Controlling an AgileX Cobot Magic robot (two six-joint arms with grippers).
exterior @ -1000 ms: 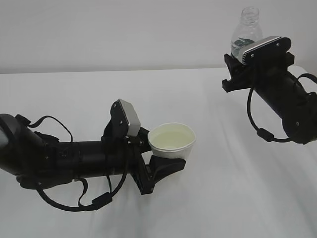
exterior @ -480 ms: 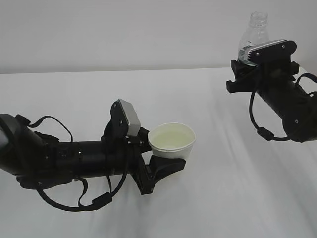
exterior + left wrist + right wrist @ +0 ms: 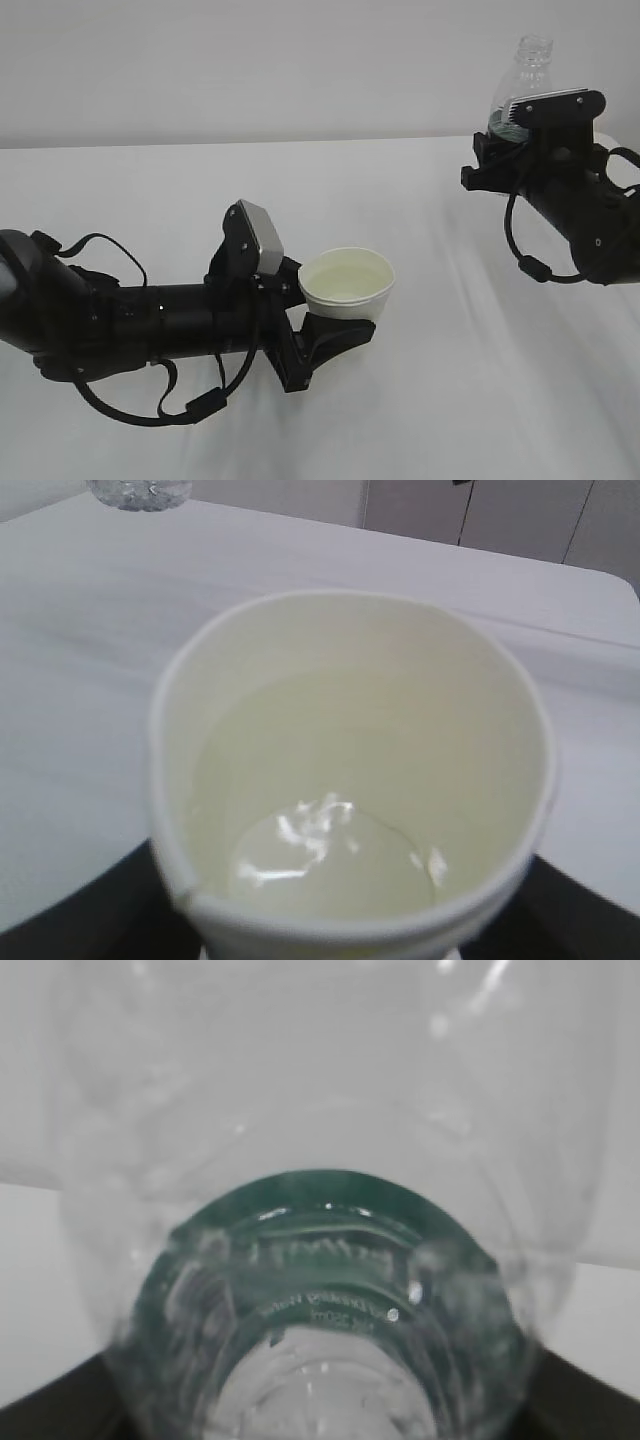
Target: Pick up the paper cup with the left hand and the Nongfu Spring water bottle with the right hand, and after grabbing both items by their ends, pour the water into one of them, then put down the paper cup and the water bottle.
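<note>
The white paper cup [image 3: 347,285] stands upright just above the table, and my left gripper [image 3: 335,335] is shut on its lower part. In the left wrist view the cup [image 3: 350,770] fills the frame, with a shallow pool of clear water [image 3: 330,865] at its bottom and black fingers [image 3: 60,925] at the lower corners. At the upper right, my right gripper [image 3: 497,150] is shut on the base of the Nongfu Spring water bottle [image 3: 525,70], whose capless neck points up and leans slightly right. The right wrist view looks through the bottle [image 3: 320,1260] from its base, showing its green label band.
The white tabletop [image 3: 450,380] stretches under both arms, with a pale wall behind it. The two arms are well apart. In the left wrist view the table's far edge [image 3: 560,565] shows, with pale cabinet panels beyond it.
The right arm has carried the bottle to the right and a little lower, farther from the cup. The left arm and the cup have not moved.
</note>
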